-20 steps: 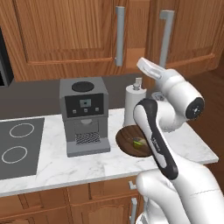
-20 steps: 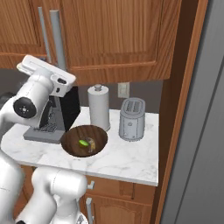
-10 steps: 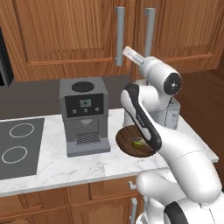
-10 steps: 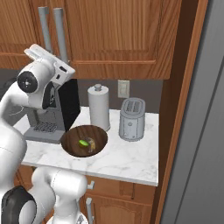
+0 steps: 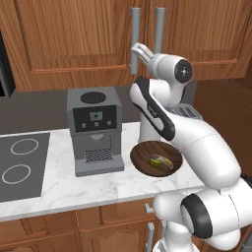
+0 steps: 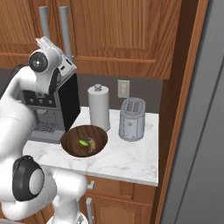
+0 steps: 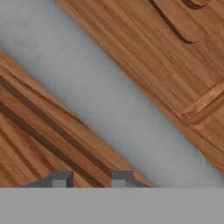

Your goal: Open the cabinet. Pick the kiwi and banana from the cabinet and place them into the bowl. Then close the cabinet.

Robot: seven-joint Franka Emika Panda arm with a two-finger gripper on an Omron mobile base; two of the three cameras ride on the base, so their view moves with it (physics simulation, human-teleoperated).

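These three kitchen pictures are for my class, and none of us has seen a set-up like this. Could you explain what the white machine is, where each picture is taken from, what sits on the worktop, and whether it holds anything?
The white machine is a robot arm in a simulated kitchen, ending in a two-finger gripper. Two pictures come from cameras on its base, behind it to the left and to the right. The third comes from a camera on the hand, looking along the fingers.

On the marble counter stand a coffee machine, a paper towel roll and a toaster. A wooden bowl holds the kiwi and the banana.

The gripper is raised at the closed doors of the cabinet. In the hand view a grey bar handle is very close. The fingers grip nothing.
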